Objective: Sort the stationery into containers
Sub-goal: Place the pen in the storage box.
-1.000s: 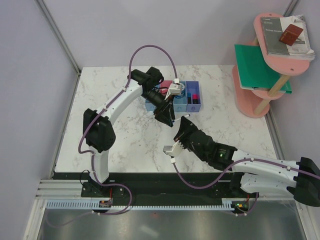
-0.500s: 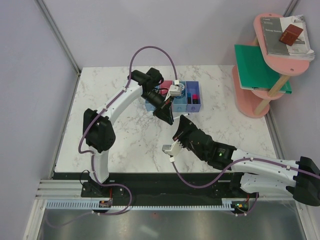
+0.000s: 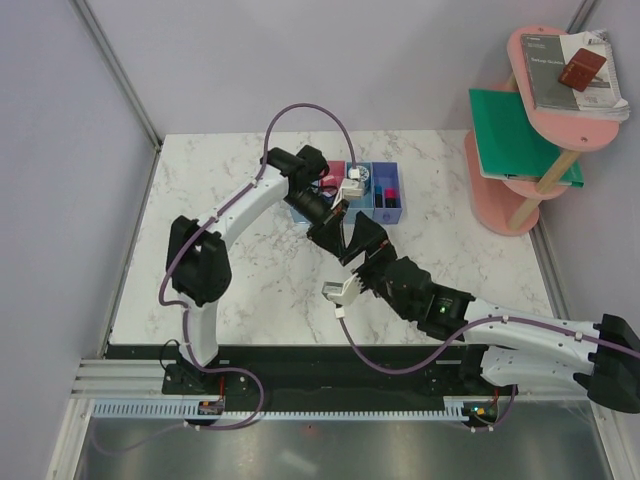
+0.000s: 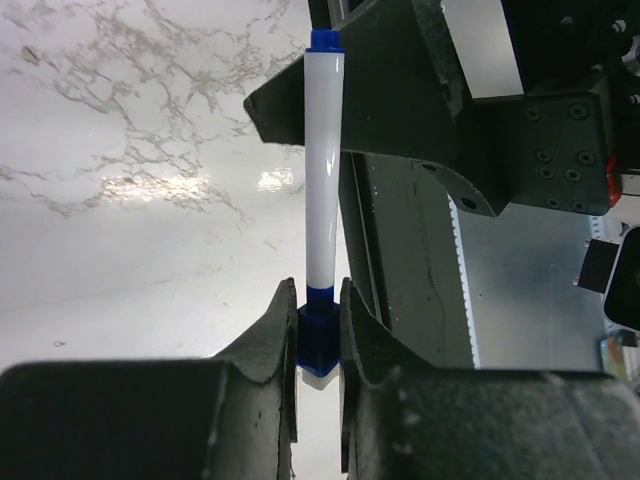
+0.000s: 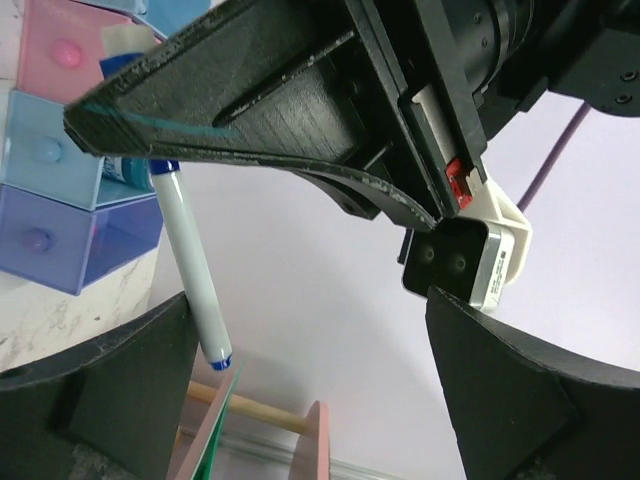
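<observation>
The blue-capped white marker [image 4: 322, 170] hangs between the two grippers above the table. My left gripper [image 4: 318, 300] is shut on its blue cap. In the right wrist view the marker [image 5: 190, 270] slants down near the left finger of my right gripper [image 5: 310, 390], whose jaws stand wide open and do not press it. In the top view my left gripper [image 3: 343, 238] and right gripper [image 3: 366, 246] meet just in front of the containers [image 3: 400, 212]. The purple bin holds a pink-tipped black marker [image 3: 392, 193]. The left arm hides part of the bin row.
A pink round shelf [image 3: 500, 190] stands at the right table edge with a green folder [image 3: 515, 135] and books [image 3: 575, 70] on it. White marble table [image 3: 240, 290] lies to the left of the arms. Grey walls close in the back and the left.
My left gripper has moved in against the right one and shut on the marker's cap. The right gripper's jaws have sprung wide open, letting the marker go.
</observation>
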{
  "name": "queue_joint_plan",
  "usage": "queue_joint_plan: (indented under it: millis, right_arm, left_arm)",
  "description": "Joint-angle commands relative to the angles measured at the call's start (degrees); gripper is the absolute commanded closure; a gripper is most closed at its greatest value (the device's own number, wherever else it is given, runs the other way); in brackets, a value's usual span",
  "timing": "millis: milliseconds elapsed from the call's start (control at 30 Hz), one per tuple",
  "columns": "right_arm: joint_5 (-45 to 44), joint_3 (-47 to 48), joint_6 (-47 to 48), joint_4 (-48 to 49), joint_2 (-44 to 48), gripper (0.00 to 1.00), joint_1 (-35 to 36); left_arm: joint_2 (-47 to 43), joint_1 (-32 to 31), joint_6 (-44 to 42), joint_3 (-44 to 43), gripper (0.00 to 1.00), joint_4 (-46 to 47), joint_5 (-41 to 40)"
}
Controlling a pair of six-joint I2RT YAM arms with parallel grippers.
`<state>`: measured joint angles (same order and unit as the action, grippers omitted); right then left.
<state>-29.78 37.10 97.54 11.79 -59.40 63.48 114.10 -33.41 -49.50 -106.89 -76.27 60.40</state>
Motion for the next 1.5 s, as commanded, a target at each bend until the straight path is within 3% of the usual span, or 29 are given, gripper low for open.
queue_joint_plan:
  millis: [0, 133, 267, 433, 933, 1467]
  right_arm:
    - [-4.83, 4.29, -7.34, 0.78, 3.40, 0.02, -0.11]
    - [-8.79, 5.87, -14.20, -4.91, 7.26, 0.02, -0.20]
    - [-11.26, 6.49, -21.23, -11.25, 10.08, 0.02, -2.12]
    - [-12.14, 6.23, -25.99, -15.03, 10.97, 0.02, -5.47]
    - [-12.23, 10.27, -37.24, -24.27, 9.21, 0.02, -7.67]
    - [-11.35, 9.48, -36.72, -24.71, 7.72, 0.02, -8.02]
  left_arm:
    - [-2.57, 2.81, 9.40, 2.56, 0.98, 5.06, -3.52]
    - [-2.13, 8.52, 20.03, 2.39, 0.98, 16.46, -8.71]
    - [-0.82, 15.11, 30.92, 1.43, 0.98, 22.46, -13.37]
    - [0.86, 19.78, 37.27, -0.68, 0.98, 26.08, -22.86]
    - [5.16, 19.79, 47.90, -6.83, 0.98, 31.62, -41.59]
    - [16.23, 14.17, 53.45, -15.89, 0.98, 31.71, -43.26]
